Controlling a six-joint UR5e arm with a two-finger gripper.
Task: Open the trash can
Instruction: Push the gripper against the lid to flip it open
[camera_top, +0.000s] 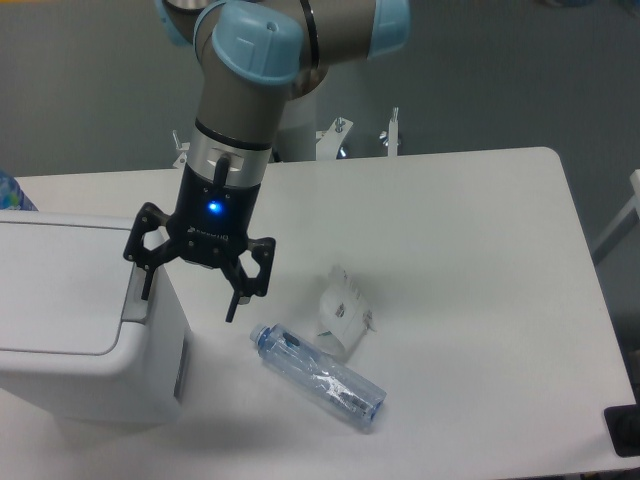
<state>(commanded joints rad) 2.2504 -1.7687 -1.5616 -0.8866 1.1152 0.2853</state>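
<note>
The gripper (189, 297) is being held wide open and empty, with one black finger (148, 282) hanging over the grey push tab (134, 296) at the right rim of the trash can (85, 318), though touching cannot be told, and the other finger hanging over the white table (460, 250) just beside the bin. The trash can is being kept at the left edge of the table, with its flat lid (55, 290) closed. A clear bottle (318, 375) and a small crumpled white wrapper (341, 315) are lying near it on the right, and no writing is being shown clearly enough to be read.
</note>
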